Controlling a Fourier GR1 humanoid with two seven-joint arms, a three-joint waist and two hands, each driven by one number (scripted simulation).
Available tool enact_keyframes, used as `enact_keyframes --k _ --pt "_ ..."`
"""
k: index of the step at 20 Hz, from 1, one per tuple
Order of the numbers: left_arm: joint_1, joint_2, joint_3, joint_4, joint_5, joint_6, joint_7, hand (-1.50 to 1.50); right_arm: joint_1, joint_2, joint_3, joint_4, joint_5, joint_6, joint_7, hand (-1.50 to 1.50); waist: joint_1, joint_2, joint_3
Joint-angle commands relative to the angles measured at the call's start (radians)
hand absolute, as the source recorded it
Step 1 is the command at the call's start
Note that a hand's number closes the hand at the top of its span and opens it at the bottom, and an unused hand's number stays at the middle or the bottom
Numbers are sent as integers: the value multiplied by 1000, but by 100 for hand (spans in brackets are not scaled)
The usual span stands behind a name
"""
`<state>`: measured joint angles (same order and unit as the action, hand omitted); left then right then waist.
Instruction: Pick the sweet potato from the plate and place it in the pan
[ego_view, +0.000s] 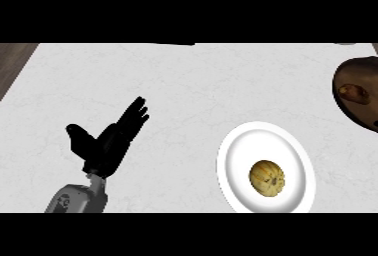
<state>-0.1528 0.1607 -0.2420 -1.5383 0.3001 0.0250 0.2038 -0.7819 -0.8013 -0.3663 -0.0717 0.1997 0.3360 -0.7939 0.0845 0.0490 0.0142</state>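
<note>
Nearest us, lower left of the frame: our grey left forearm (77, 197) comes in from the bottom edge. Above it the left hand (103, 145) is at rest, black fingers straight & pointing up-right, thumb spread out to the left, holding nothing. It's over bare counter (192, 85), well apart from everything else.

Lower right: a white plate (262, 140), its near rim cut by the frame's bottom edge. The sweet potato (266, 178) lies on it, a bit below the plate's centre; yellowish-tan, oval, w/ faint ribs. Nothing touches it.

Farther back, upper right: the pan (362, 95), dark brown, only partly in frame, cut by the right edge. We see a lighter brown patch inside near its left wall; can't tell what it is. Pan & plate are near each other but not touching.

Upper left corner: a strip of dark wood (15, 60) past the counter's edge.
</note>
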Motion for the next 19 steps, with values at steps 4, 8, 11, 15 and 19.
enact_keyframes --k 4,8,11,15,19 --pt "28 18 22 -9 21 -17 -3 0 75 -81 9 -13 4 243 -71 -150 -10 -3 4" --pt "9 25 27 5 14 -17 4 0 87 -93 9 -40 0 268 -69 -150 -18 -1 5" --pt "37 31 27 -14 18 -22 -3 0 127 -123 18 -60 4 325 -90 -150 -25 -12 5" --pt "32 -3 16 -2 10 3 -5 0 144 -124 19 -81 -4 358 -86 -150 -36 -12 5" --pt "53 8 8 -20 2 -8 -18 0 171 -135 20 -101 -12 357 -82 -150 -29 -15 7"
